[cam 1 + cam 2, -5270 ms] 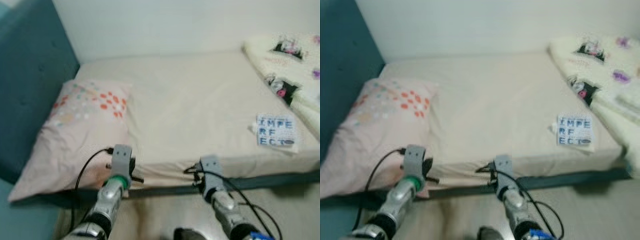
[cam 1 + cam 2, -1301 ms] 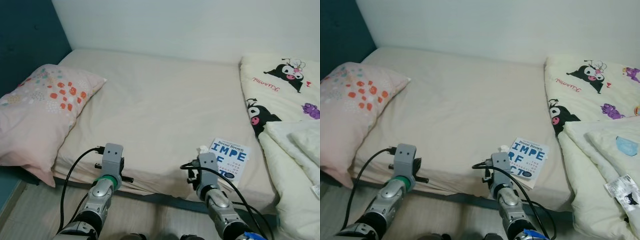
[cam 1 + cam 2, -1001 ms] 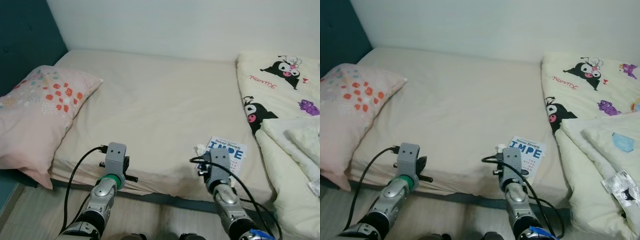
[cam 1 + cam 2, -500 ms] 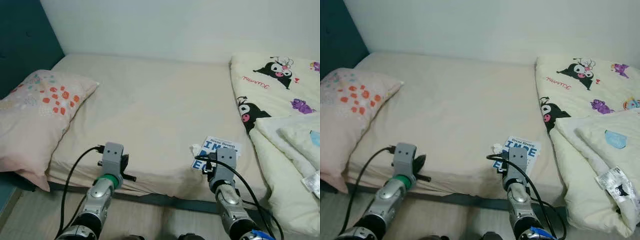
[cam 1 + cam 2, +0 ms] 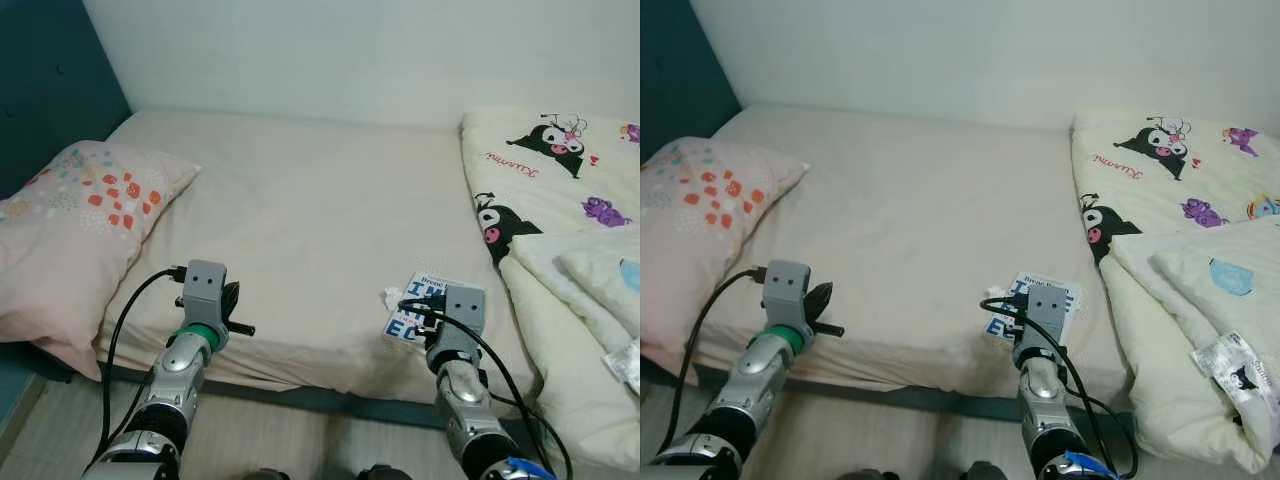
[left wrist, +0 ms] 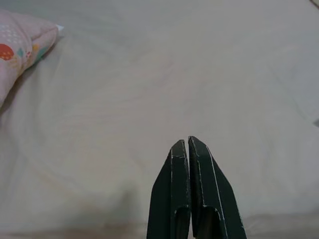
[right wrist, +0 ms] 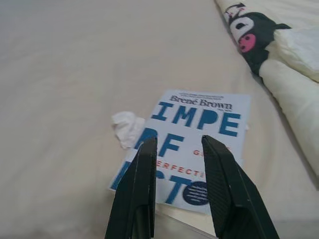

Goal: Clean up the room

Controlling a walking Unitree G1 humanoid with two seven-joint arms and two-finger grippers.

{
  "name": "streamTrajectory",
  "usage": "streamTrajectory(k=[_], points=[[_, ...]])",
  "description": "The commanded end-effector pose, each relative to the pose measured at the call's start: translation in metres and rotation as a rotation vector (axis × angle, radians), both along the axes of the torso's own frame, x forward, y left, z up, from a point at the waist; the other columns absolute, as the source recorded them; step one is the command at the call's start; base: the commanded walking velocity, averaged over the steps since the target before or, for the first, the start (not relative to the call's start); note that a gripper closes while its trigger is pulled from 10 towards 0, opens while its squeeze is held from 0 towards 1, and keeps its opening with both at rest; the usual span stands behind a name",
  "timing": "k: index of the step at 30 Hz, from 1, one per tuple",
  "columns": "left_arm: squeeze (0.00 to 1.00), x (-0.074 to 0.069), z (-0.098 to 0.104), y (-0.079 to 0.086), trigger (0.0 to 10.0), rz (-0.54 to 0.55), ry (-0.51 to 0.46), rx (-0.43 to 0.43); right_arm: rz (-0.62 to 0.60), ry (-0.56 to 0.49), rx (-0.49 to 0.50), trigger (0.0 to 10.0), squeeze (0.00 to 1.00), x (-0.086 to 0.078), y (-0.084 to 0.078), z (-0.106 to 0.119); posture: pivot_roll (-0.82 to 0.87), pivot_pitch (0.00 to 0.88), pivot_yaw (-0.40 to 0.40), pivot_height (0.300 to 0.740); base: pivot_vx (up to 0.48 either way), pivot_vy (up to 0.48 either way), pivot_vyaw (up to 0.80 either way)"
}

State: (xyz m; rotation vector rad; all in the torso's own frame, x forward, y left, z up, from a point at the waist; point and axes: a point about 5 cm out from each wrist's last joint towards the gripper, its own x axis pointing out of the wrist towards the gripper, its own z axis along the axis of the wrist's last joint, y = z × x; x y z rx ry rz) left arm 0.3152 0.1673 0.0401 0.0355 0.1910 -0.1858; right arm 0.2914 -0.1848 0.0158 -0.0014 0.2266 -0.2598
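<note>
Right wrist view puts the parted right gripper (image 7: pixel 178 144) just short of the book (image 7: pixel 197 139), which lies flat near the bed's (image 5: pixel 310 230) front edge at its 12 o'clock, spine running away, the clenched left gripper (image 6: pixel 189 144) well apart.

Home bedroom: bed (image 5: pixel 320 220), pillow (image 5: pixel 70 230)

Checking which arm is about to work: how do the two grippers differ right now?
The left gripper has its fingers shut; the right gripper has its fingers open. The left points at bare sheet near the pillow; the right aims at the book beside a crumpled tissue. Both hover at the bed's near edge.
</note>
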Motion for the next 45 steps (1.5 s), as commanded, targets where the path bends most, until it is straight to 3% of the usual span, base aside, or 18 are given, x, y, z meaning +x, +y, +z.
streamTrajectory(k=[1, 5, 9, 13, 21, 26, 33, 35, 42, 45], points=[[0.00, -0.006, -0.008, -0.002, 10.0, -0.018, 0.030, 0.008, -0.021, 0.008, 0.006, 10.0, 0.00, -0.004, -0.003, -0.003, 0.05, 0.077, 0.069, 0.661, 0.000, 0.000, 0.00], [0.00, -0.014, -0.015, -0.004, 10.0, -0.013, 0.046, -0.014, 0.009, 0.008, -0.007, 10.0, 0.00, -0.010, 0.000, -0.007, 0.05, 0.106, 0.047, 0.661, 0.000, 0.000, 0.00], [0.00, -0.032, -0.030, -0.011, 10.0, -0.013, 0.077, -0.037, 0.180, 0.007, -0.062, 10.0, 0.00, -0.017, 0.012, -0.011, 0.03, 0.142, 0.046, 0.661, 0.000, 0.000, 0.00], [0.00, -0.041, -0.037, -0.020, 10.0, -0.027, 0.093, -0.032, 0.254, 0.024, -0.090, 10.0, 0.00, -0.024, 0.014, -0.015, 0.02, 0.146, 0.032, 0.661, 0.000, 0.000, 0.00], [0.00, -0.031, -0.026, -0.032, 10.0, -0.003, 0.038, -0.077, 0.201, -0.055, -0.103, 10.0, 0.00, -0.021, 0.001, -0.003, -0.03, 0.153, 0.058, 0.661, 0.000, 0.000, 0.00], [0.00, -0.027, -0.021, -0.022, 10.0, 0.053, 0.022, -0.100, 0.218, -0.086, -0.153, 10.0, 0.00, -0.018, 0.006, 0.004, -0.03, 0.129, 0.007, 0.656, 0.000, 0.000, 0.00], [0.00, -0.029, -0.021, -0.015, 10.0, 0.097, 0.016, -0.107, 0.208, -0.084, -0.139, 10.0, 0.00, -0.014, 0.008, 0.006, -0.02, 0.140, -0.007, 0.647, 0.000, 0.000, 0.00], [0.00, -0.032, -0.021, -0.014, 10.0, 0.120, 0.017, -0.125, 0.156, -0.078, -0.112, 10.0, 0.00, -0.010, 0.002, 0.008, -0.01, 0.163, 0.003, 0.647, 0.000, 0.000, 0.00], [0.00, -0.028, -0.016, -0.021, 10.0, 0.081, 0.011, -0.139, 0.098, -0.093, -0.096, 10.0, 0.00, -0.006, -0.009, 0.014, -0.03, 0.188, 0.031, 0.647, 0.000, 0.000, 0.00], [0.00, -0.023, -0.013, -0.032, 10.0, 0.035, 0.001, -0.146, 0.096, -0.114, -0.122, 10.0, 0.00, -0.007, -0.017, 0.020, -0.05, 0.196, 0.031, 0.647, 0.000, 0.000, 0.00]])
